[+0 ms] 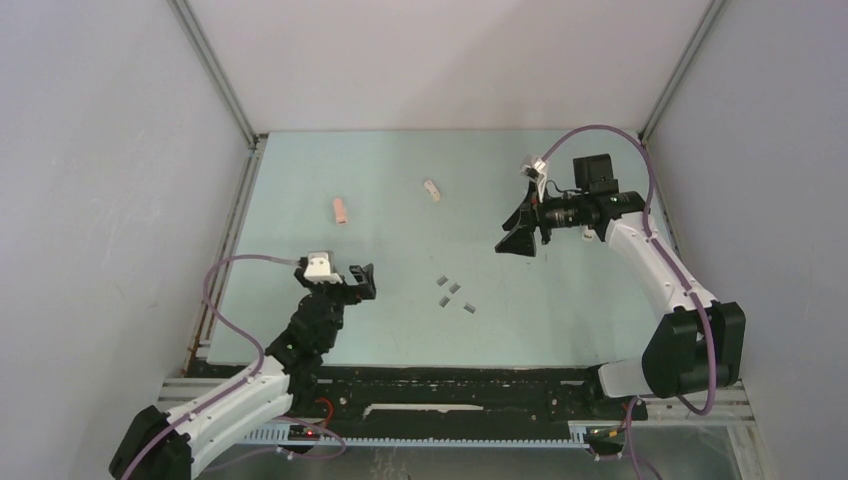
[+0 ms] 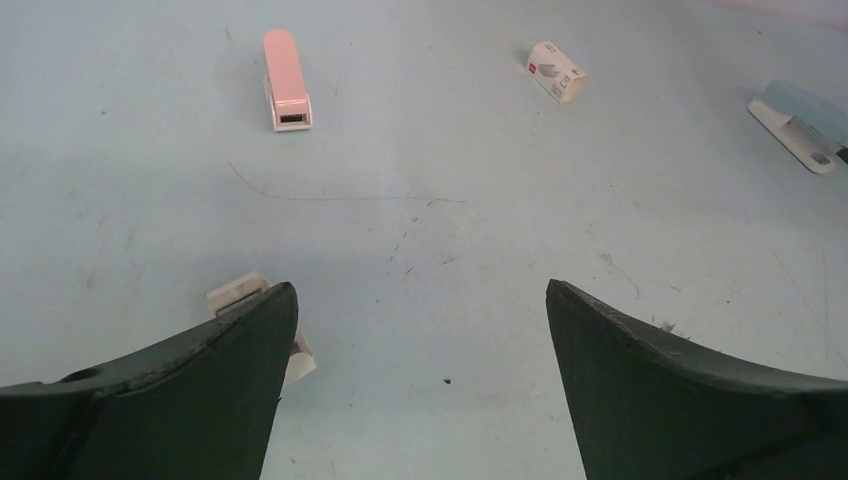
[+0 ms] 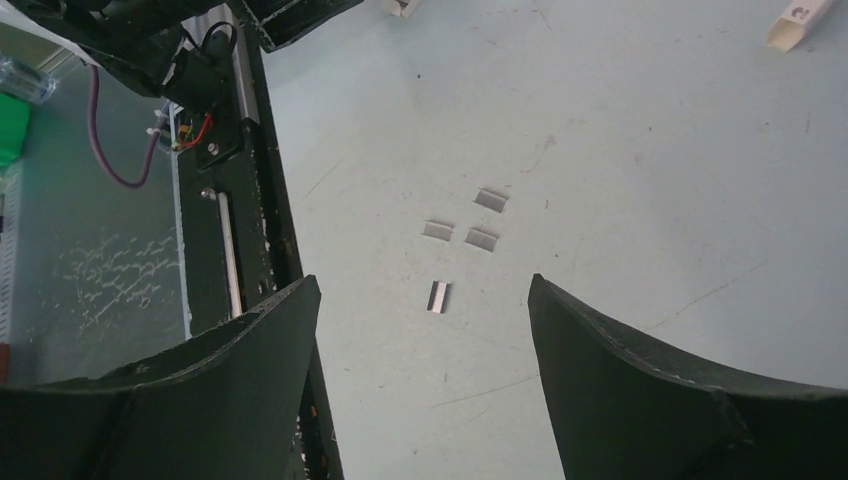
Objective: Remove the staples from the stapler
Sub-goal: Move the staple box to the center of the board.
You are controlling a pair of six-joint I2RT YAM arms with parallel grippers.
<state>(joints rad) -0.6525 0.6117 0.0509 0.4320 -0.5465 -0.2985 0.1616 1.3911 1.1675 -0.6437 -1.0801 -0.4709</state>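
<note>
Several short silver staples (image 1: pixel 452 293) lie loose on the pale green table (image 1: pixel 400 160), also in the right wrist view (image 3: pixel 482 237). A pink stapler (image 1: pixel 341 209) lies closed at the back left; it also shows in the left wrist view (image 2: pixel 285 80). A light-blue stapler (image 2: pixel 797 122) lies at the right edge of the left wrist view. My left gripper (image 1: pixel 362 282) is open and empty above the table, left of the staples (image 2: pixel 420 295). My right gripper (image 1: pixel 520 235) is open and empty, raised to the back right of the staples (image 3: pixel 422 282).
A small white-and-red block (image 1: pixel 431 190) lies at the back centre (image 2: pixel 556 72). A small white object (image 2: pixel 235 292) sits partly hidden behind my left finger. Grey walls close three sides. The black rail (image 1: pixel 450 385) with wiring runs along the near edge.
</note>
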